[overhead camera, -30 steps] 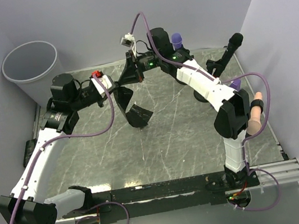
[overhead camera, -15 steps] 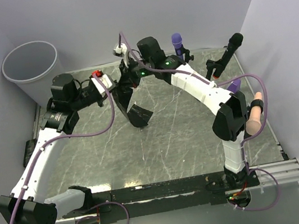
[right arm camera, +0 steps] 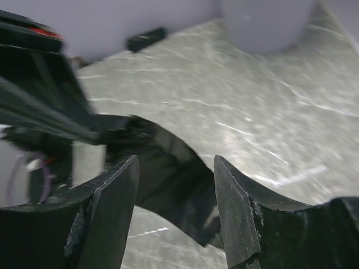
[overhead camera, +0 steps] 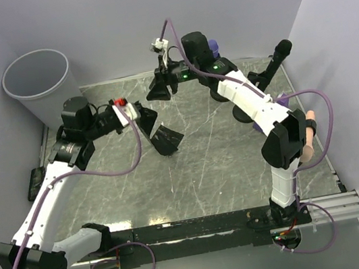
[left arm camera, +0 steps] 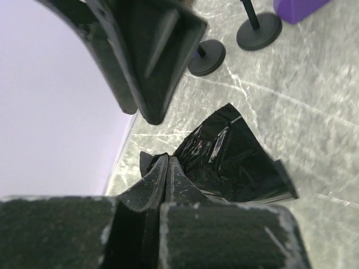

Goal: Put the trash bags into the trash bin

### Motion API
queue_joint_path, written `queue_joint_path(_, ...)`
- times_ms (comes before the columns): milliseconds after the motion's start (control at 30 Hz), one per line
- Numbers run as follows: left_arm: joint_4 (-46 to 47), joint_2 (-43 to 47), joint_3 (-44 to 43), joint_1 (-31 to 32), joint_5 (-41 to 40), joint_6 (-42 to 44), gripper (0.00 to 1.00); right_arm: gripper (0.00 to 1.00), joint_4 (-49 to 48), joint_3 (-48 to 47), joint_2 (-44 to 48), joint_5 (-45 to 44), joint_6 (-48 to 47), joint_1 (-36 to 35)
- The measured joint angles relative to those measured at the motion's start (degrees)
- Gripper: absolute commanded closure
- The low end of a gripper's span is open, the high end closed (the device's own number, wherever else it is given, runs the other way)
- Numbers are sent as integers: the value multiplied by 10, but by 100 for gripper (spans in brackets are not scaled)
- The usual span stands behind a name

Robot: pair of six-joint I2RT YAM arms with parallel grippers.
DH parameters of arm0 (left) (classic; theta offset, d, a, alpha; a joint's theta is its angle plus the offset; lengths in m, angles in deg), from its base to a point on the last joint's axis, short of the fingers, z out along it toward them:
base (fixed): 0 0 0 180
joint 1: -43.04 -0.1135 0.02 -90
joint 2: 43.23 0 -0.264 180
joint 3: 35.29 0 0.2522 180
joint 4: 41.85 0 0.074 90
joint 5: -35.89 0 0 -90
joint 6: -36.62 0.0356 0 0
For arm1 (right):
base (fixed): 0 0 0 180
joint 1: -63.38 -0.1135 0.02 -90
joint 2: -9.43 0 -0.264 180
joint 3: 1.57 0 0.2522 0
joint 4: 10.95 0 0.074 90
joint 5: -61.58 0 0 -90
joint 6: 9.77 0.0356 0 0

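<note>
The light grey trash bin (overhead camera: 28, 95) stands off the table's far left corner, and its base shows blurred in the right wrist view (right arm camera: 263, 22). A black trash bag (overhead camera: 166, 139) hangs crumpled over the table's middle. My left gripper (overhead camera: 149, 118) is shut on the trash bag's upper edge (left arm camera: 235, 162), with the fingertips (left arm camera: 162, 168) pressed together on the film. My right gripper (overhead camera: 159, 91) hovers just behind it, open and holding nothing. Between its spread jaws (right arm camera: 175, 165) I see the trash bag (right arm camera: 168, 148) below.
Black microphone stands (overhead camera: 277, 57) and purple objects (overhead camera: 213, 47) crowd the far right of the table; two round stand bases (left arm camera: 206, 57) show beyond the bag. A peach object (overhead camera: 306, 138) sits by the right arm. A small black item (overhead camera: 34, 181) lies off the left edge.
My right gripper has opened, let go of the bag and pulled back from it. The left gripper still holds the bag, which now hangs from it alone.
</note>
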Motion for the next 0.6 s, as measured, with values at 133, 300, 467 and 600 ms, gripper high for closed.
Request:
queue_joint_path(133, 4, 9, 15, 0, 6, 36, 99, 38, -13, 2, 0, 57, 20, 0)
queue_joint_path(300, 14, 10, 15, 1, 12, 48, 99, 39, -12, 3, 0, 85, 19, -4)
queue_joint_path(467, 23, 10, 15, 2, 16, 48, 99, 39, -16, 3, -1, 114, 26, -5)
queue_joint_path(600, 24, 10, 15, 5, 19, 46, 99, 40, -23, 3, -3, 129, 33, -5)
